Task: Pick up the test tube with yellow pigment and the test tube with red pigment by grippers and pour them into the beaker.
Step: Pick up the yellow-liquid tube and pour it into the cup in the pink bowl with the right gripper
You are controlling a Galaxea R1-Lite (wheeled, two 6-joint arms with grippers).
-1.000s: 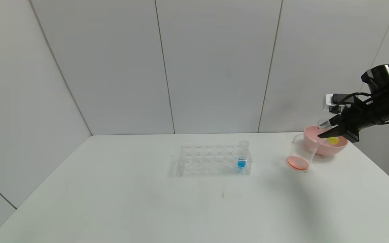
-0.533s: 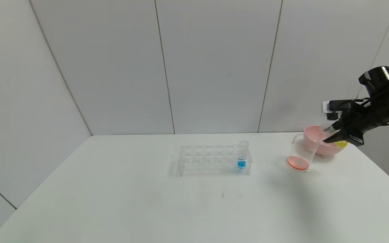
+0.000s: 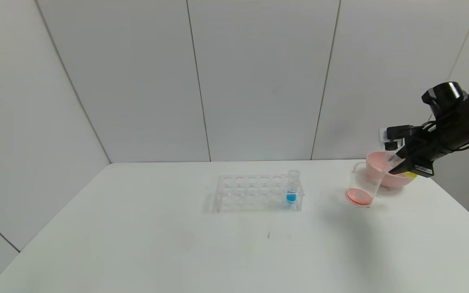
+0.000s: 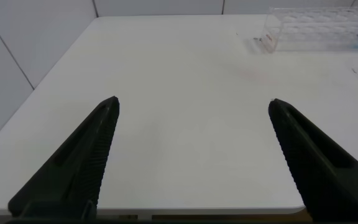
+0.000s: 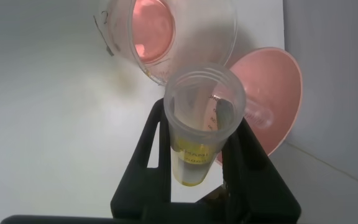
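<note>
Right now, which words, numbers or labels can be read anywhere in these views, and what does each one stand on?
None can be read.
Test tube with yellow pigment, clamped in the right end effector: dark print on its wall, too blurred to read.
Beaker: dark marks at the rim, unreadable.
Test tube rack, pink bowl: no text visible.

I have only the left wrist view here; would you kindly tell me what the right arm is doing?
Observer: The right tool is shut on the yellow tube, at the table's far right.
Operator: Thanks. Is the beaker close?
Observer: Yes, the beaker stands just beside the tool, with red liquid in its bottom.
Operator: Anything else there?
Observer: A pink bowl sits right behind the beaker.
</note>
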